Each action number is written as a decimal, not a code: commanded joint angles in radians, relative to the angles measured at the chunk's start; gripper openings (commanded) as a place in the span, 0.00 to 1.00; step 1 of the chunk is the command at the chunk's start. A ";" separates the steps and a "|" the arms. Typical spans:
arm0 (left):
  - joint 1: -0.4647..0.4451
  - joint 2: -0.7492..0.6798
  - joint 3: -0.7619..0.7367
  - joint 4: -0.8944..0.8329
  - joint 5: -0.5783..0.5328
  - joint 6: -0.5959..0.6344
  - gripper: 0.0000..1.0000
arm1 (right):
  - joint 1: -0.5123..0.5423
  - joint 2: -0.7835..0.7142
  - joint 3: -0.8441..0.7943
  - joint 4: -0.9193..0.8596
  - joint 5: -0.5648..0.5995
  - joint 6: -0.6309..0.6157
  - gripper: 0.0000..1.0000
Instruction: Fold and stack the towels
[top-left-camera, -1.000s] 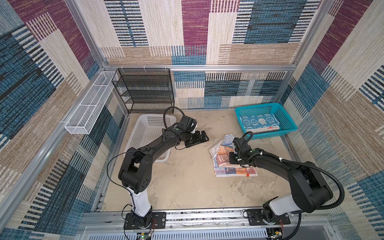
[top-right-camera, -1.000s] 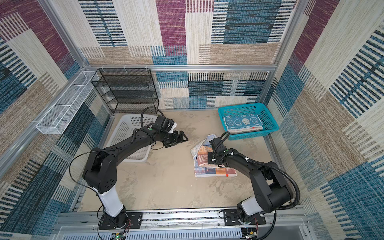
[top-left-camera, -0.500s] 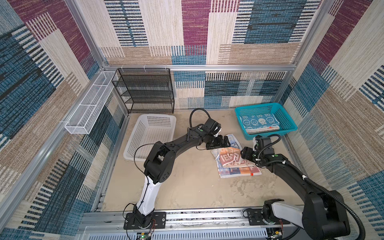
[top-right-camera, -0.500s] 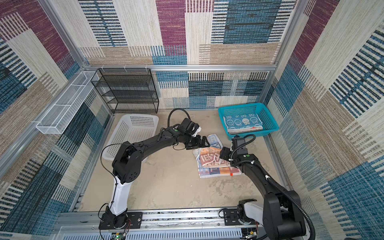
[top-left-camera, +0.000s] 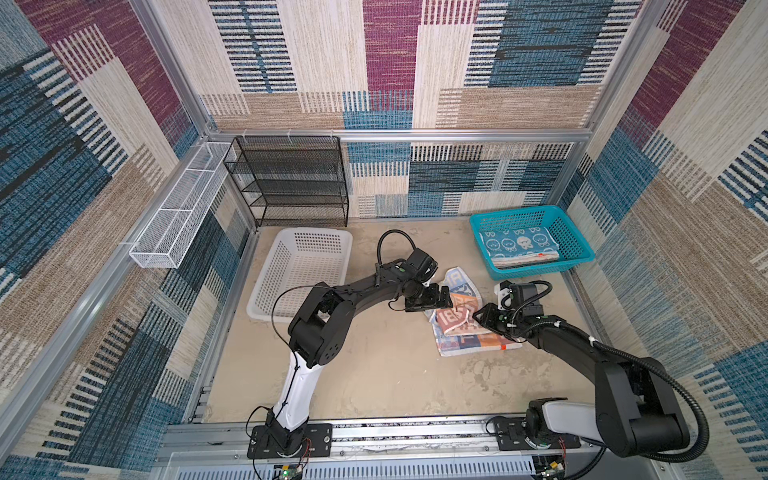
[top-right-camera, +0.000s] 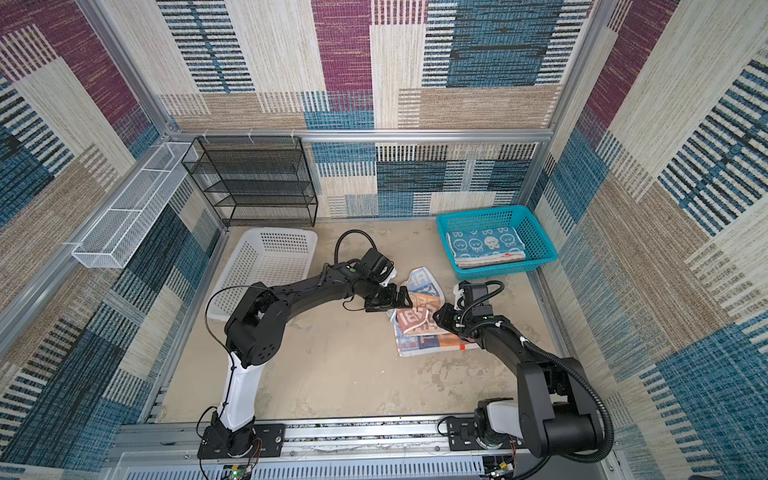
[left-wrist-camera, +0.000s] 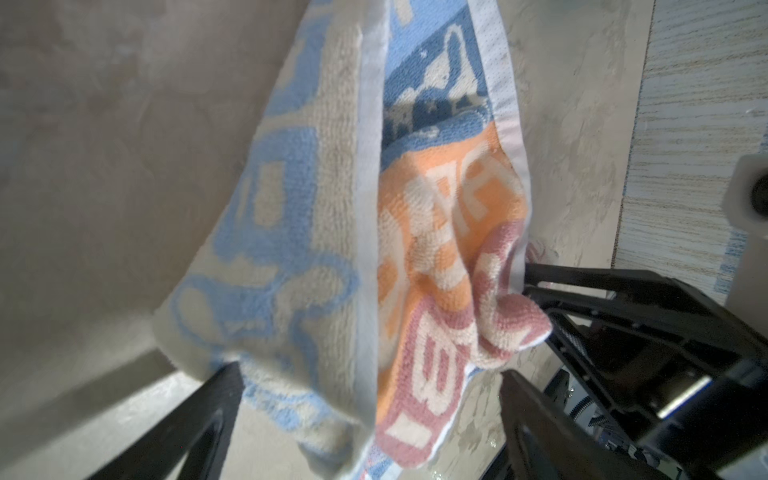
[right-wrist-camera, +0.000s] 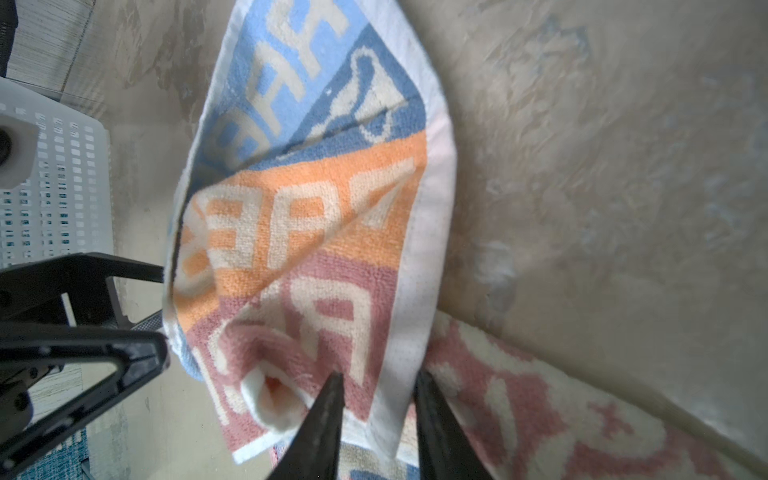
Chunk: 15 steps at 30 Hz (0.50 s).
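The lettered towel (top-left-camera: 459, 332) (top-right-camera: 417, 332), in blue, orange and pink blocks, lies right of the table's middle with its near part raised in a fold. My right gripper (top-left-camera: 478, 318) (right-wrist-camera: 379, 376) is closing on its white hem, at the pink block (right-wrist-camera: 332, 316). My left gripper (top-left-camera: 444, 296) (left-wrist-camera: 370, 370) stands wide open at the towel's left side, and the cloth (left-wrist-camera: 415, 249) hangs between its fingers untouched. A blue-and-white towel (top-left-camera: 517, 245) (top-right-camera: 484, 243) lies folded in the teal basket (top-left-camera: 579, 245).
A white perforated basket (top-left-camera: 299, 274) sits on the left behind the left arm. A black mesh rack (top-left-camera: 291, 178) stands against the back wall. A white wire tray (top-left-camera: 178, 208) hangs on the left wall.
My left arm has swung from the white basket over to the lettered towel. My right gripper opened, and is now closing again on the hem, and the towel's near part now stands raised.
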<state>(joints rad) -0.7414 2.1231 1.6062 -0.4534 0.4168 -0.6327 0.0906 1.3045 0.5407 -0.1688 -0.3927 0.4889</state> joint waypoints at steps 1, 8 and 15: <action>0.006 -0.027 -0.014 0.008 -0.027 0.002 0.99 | 0.001 0.022 0.018 0.061 -0.038 0.010 0.28; 0.017 -0.046 -0.023 -0.021 -0.048 0.025 0.99 | 0.006 0.042 0.026 0.094 -0.098 0.005 0.30; 0.065 -0.161 -0.103 0.002 -0.050 0.017 0.99 | 0.009 0.128 0.088 0.098 -0.086 0.005 0.27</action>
<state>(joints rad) -0.6865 2.0155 1.5154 -0.4671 0.3721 -0.6235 0.0986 1.4208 0.6094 -0.1013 -0.4721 0.4923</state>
